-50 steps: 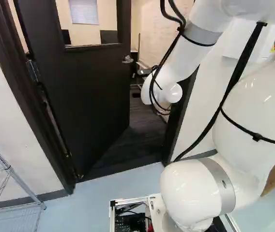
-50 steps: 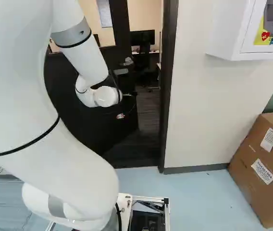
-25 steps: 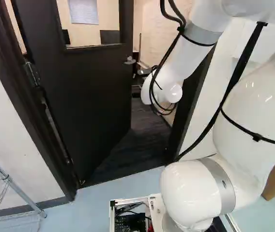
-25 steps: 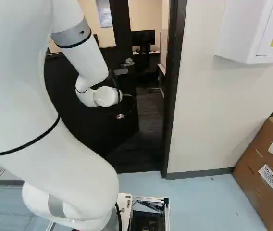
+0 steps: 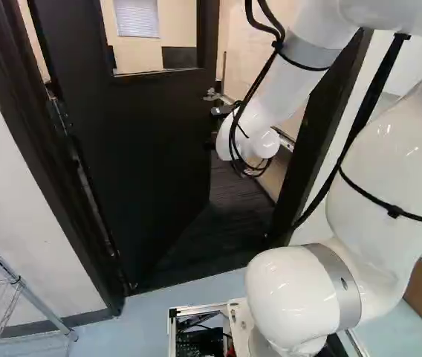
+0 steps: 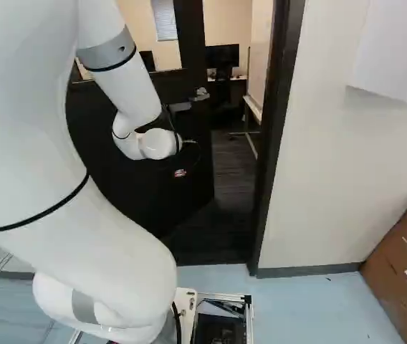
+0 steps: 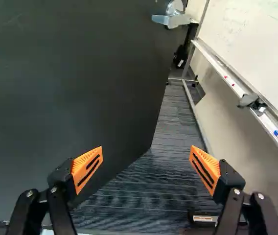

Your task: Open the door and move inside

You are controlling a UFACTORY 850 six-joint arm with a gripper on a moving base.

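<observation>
The dark door (image 5: 140, 141) stands ajar, swung away from me, with its window and silver lever handle (image 5: 211, 95) showing; the handle (image 7: 171, 19) also appears in the wrist view, ahead of the gripper. Mostly hidden behind my wrist, the gripper (image 6: 180, 173) shows only a small part in the right base view. In the wrist view the gripper (image 7: 146, 169) is open, its orange pads wide apart with nothing held. Door face (image 7: 70, 93) lies ahead and beside one finger; dark floor (image 7: 163, 137) of the doorway shows between the fingers. No contact with the door is visible.
The doorframe's dark post (image 6: 269, 136) rises right of the opening. Inside are a whiteboard (image 7: 256, 39) with its tray, and a monitor (image 6: 222, 56). A wire rack (image 5: 3, 297) stands left, a white wall cabinet (image 6: 393, 50) and cardboard box (image 6: 404, 279) right.
The base has moved, turning left; the scene has shifted rightward in both base views. My arm holds its pose over its lowest joint. No clear swing of the door shows against its frame.
</observation>
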